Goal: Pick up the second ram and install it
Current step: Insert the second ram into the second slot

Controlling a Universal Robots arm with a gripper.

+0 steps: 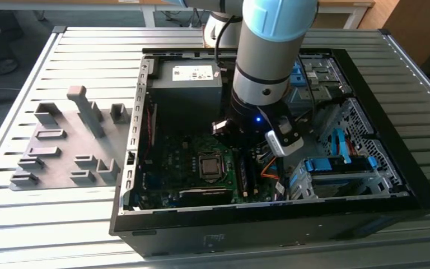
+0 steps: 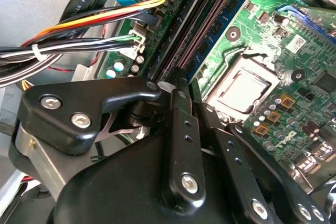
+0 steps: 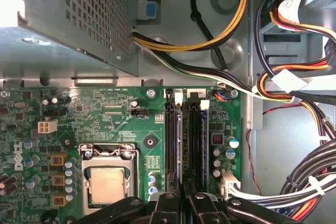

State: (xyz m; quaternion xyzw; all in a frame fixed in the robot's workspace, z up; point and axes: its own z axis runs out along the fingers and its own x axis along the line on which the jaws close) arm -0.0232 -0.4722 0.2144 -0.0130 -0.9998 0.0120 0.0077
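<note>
The second ram [image 2: 226, 22] is a thin blue-green strip standing on edge along the black slot rails [image 3: 170, 140] of the motherboard [image 3: 105, 119]. In the first wrist view the second ram [image 3: 180, 140] shows edge-on between two rails. My gripper [image 2: 202, 103] sits at its near end, jaws drawn close with the strip running in between them. The black fingers [image 3: 168, 205] press together over the rails. In the exterior view the gripper [image 1: 246, 147] reaches down inside the open PC case [image 1: 394, 185], above the board.
Bundled cables [image 3: 294, 182] run close beside the slots. The CPU socket [image 3: 107, 182] lies on the other side of them. A power supply [image 1: 185, 73] and a drive cage [image 1: 342, 174] crowd the case. Grey holder blocks [image 1: 65, 145] stand on the table at the exterior view's left.
</note>
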